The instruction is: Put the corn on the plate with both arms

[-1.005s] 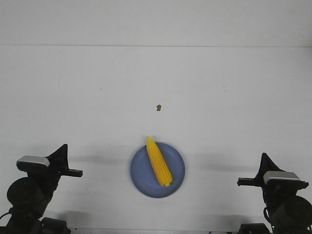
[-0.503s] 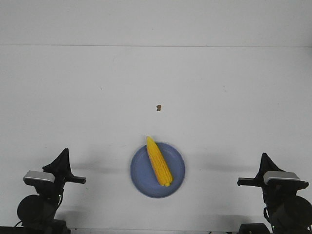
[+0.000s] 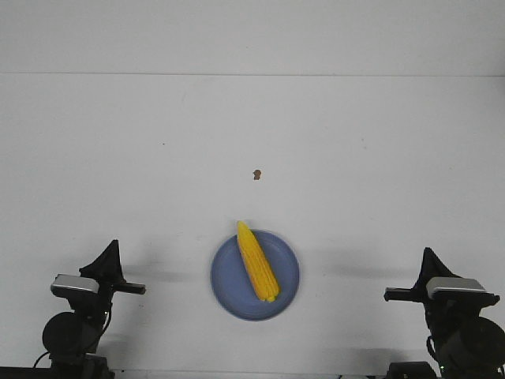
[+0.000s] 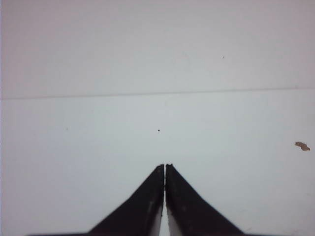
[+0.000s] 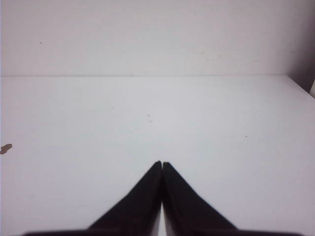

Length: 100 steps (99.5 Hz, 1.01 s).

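Looks like a lab test bench, not anyone's kitchen: plain white table (image 3: 118, 158), blank white wall (image 3: 252, 35) behind, and two black robot arms (image 3: 79, 316) parked at the near edge.

A bright yellow tapered corn cob (image 3: 257, 261) lies diagonally on a round, shallow blue-periwinkle plate (image 3: 233, 296) — pointed tip just past the far-left rim, blunt end towards the near-right rim.

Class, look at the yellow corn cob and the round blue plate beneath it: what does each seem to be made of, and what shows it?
The yellow corn cob looks like moulded plastic: very uniform bright colour. The round blue plate seems matte plastic or glazed ceramic: flat even colour, no glare; uncertain.
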Each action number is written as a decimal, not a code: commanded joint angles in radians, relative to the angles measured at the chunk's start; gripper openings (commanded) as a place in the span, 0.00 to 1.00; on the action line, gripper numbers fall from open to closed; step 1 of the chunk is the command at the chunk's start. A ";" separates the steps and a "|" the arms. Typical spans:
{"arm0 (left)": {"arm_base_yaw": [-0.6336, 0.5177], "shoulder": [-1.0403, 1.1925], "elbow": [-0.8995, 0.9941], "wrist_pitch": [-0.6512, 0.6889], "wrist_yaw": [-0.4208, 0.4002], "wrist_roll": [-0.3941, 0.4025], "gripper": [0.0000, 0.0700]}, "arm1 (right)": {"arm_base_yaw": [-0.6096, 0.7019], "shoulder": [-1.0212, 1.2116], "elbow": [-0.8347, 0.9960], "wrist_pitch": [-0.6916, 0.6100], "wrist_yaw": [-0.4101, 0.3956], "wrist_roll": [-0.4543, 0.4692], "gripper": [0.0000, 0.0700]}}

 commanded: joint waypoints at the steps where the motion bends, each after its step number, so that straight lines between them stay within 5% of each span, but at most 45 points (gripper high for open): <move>1: -0.001 -0.003 -0.013 0.037 -0.002 0.009 0.02 | 0.001 0.000 0.008 0.010 0.003 -0.011 0.00; 100: -0.001 -0.002 -0.029 0.060 -0.002 -0.011 0.02 | 0.001 -0.002 0.008 0.010 0.005 -0.011 0.00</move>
